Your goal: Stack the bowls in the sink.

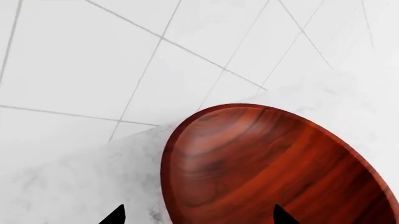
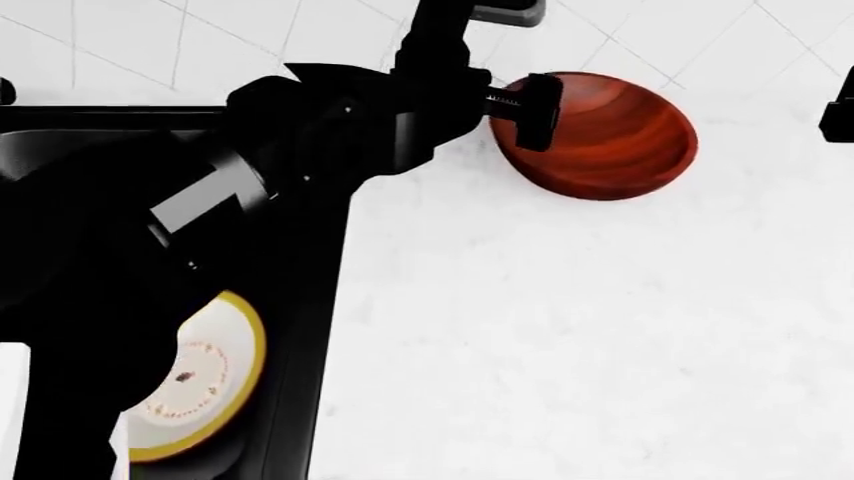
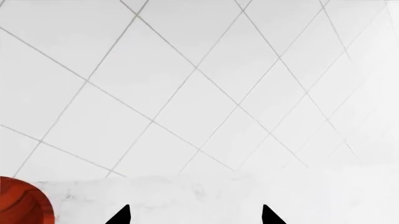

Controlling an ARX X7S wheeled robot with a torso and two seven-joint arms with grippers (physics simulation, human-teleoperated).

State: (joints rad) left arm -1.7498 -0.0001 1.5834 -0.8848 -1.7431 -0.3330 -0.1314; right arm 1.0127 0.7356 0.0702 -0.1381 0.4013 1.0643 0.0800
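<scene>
The reddish-brown wooden bowl (image 2: 614,135) sits upright on the white marble counter, right of the sink and near the tiled wall. My left gripper (image 2: 534,110) is at its left rim. In the left wrist view the gripper (image 1: 199,217) is open and straddles the rim of the bowl (image 1: 274,163), with one fingertip over the counter and the other over the bowl's inside. The white bowl with the yellow rim (image 2: 200,385) lies in the black sink (image 2: 314,300), partly hidden by my left arm. My right gripper (image 3: 195,215) is open and empty above the counter, with the wooden bowl's edge (image 3: 22,203) off to its side.
The marble counter (image 2: 561,330) stretches right of the sink. A white tiled wall (image 2: 200,40) stands behind the counter. A dark part of my right arm (image 2: 838,115) shows at the right edge of the head view. The faucet and drain are hidden.
</scene>
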